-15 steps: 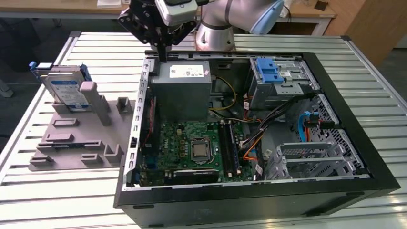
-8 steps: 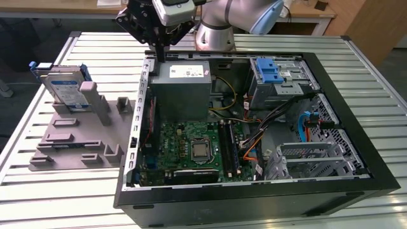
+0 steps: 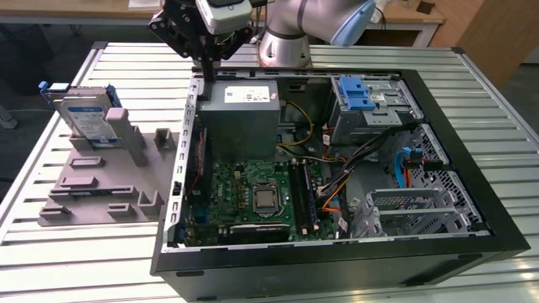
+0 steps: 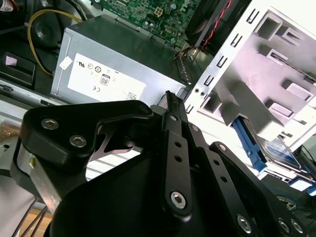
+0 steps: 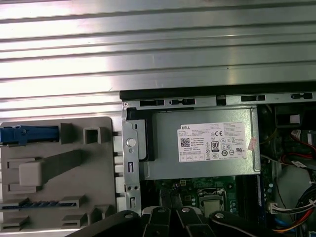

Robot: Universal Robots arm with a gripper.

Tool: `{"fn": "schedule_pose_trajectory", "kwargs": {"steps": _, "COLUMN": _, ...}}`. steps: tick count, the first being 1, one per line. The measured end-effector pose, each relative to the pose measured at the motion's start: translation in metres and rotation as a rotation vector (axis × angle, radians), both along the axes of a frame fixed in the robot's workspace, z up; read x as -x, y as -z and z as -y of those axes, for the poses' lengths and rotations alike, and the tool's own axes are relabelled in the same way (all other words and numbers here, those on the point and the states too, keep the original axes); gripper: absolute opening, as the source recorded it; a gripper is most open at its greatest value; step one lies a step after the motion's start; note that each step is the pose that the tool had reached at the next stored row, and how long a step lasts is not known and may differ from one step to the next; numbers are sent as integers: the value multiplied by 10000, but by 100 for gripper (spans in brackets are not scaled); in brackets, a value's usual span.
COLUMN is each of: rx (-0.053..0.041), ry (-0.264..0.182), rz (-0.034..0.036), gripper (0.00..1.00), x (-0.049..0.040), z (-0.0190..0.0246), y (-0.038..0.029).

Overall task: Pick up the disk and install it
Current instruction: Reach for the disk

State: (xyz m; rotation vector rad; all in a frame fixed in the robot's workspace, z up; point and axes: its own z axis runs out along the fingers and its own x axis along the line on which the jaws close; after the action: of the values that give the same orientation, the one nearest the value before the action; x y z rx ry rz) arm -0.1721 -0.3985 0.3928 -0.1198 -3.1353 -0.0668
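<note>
Above the rear edge of the open computer case [image 3: 337, 260], in the exterior view, the gripper [image 3: 204, 74] hangs with its fingers pointing down. They are drawn narrow, close together, and hold nothing. Directly below and just beside its tip sits the grey metal box [image 3: 244, 117] with a white sticker, and further below lies the green motherboard [image 3: 252, 189]. The disk [image 3: 88, 117] is well apart from the gripper, off towards the exterior view's left. It stands upright on its edge in a grey holder [image 3: 101, 186] that rests on the slatted metal surface [image 3: 80, 259] beside the case. Its white-and-blue label faces outward and a blue frame runs around its edges.

Seen from the second wrist view, the gripper [image 4: 170, 97] appears as black linked bars whose fingers meet in one narrow tip with nothing between them. Beyond that tip lies the grey metal box [image 4: 123, 54]. To one side, past the grey holder [image 4: 269, 59], the disk [image 4: 282, 150] stands in its blue frame, apart from the gripper.

From the first wrist view, the gripper [image 5: 172, 219] shows its black links over the motherboard [image 5: 197, 190], near the grey metal box [image 5: 163, 148]. The disk [image 5: 22, 134] appears edge-on as a blue strip at the far side of the grey holder [image 5: 59, 168], which rests on the surface [image 5: 158, 49].
</note>
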Motion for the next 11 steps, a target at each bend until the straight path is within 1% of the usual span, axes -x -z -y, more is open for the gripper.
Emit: {"fn": "schedule_pose_trajectory", "kwargs": {"steps": 11, "rx": 1, "ry": -1, "rz": -1, "gripper": 11, "x": 75, "z": -1, "y": 0}}
